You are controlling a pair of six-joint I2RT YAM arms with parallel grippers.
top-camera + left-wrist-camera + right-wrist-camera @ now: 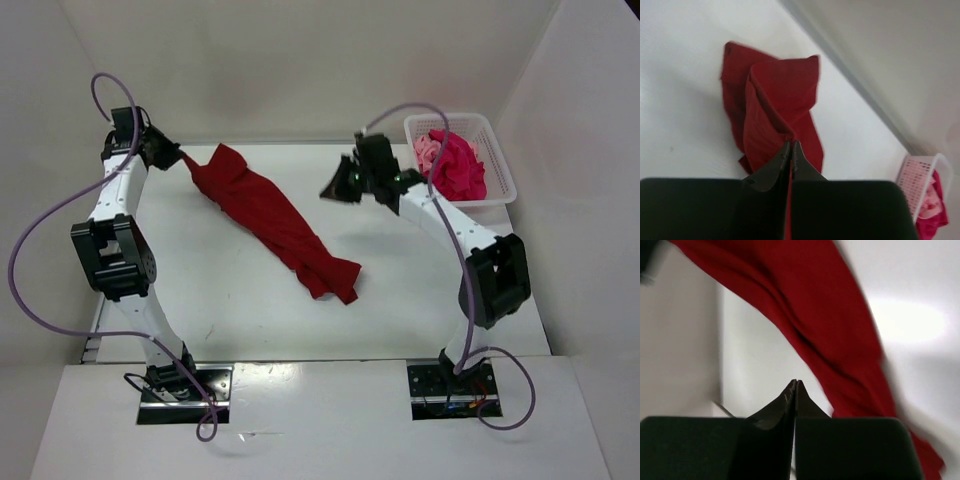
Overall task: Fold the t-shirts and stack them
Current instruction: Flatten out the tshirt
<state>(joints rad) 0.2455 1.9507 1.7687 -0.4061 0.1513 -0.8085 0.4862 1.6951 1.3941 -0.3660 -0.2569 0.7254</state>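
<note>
No shirt is folded yet. The red shirt (270, 215) lies bunched long across the table (230, 320). The left pincer (183, 158) is closed on its far end, close to the back edge. The right pincer (340, 188) is closed on nothing, near the basket (497, 197) where two pink shirts (460, 165) wait. Open room lies nearer the arms.

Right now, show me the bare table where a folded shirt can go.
Widest bare table: near side, between the lower end of the dark red shirt and the right arm. A smaller patch lies between that shirt and the left arm. Crowded: the far right corner, with the basket and right gripper; the shirt crosses the middle diagonally.
</note>
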